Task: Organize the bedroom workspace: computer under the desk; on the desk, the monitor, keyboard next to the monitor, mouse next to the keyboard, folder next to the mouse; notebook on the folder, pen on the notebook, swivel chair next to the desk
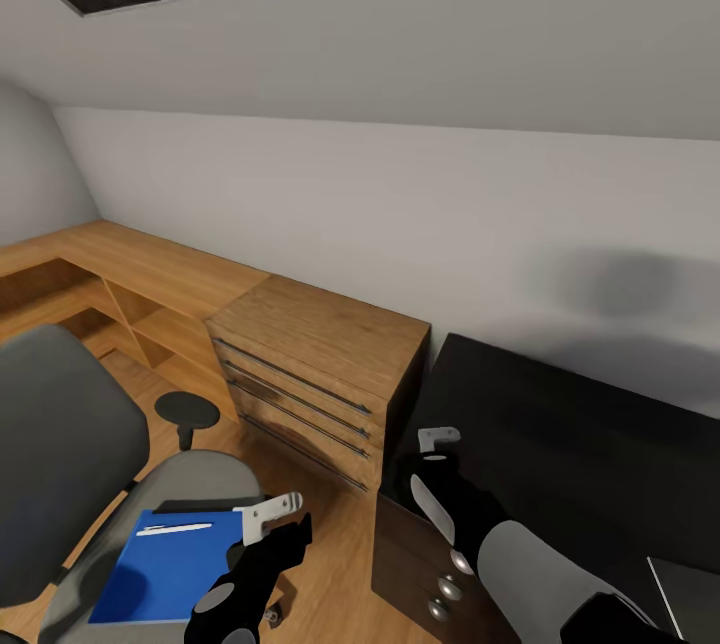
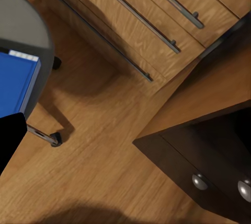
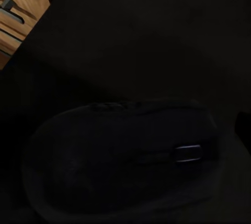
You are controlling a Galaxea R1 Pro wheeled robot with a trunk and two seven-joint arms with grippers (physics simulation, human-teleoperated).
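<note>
On chair (image 1: 60,444): blue folder (image 1: 165,564), pen (image 1: 175,528) | no legible writing

Chair seat (image 2: 21,20): grey, rounded, over the wood floor (image 2: 89,145)
Folder (image 2: 13,85): blue, lying on the seat
Dresser (image 2: 157,20): light wood, long bar handles
Desk drawers (image 2: 209,161): black, round silver knobs (image 2: 200,181)

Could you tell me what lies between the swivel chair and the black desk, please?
In the head view, bare wood floor separates the swivel chair from the desk, with the left gripper hanging over it. The dresser stands farther back.
</note>
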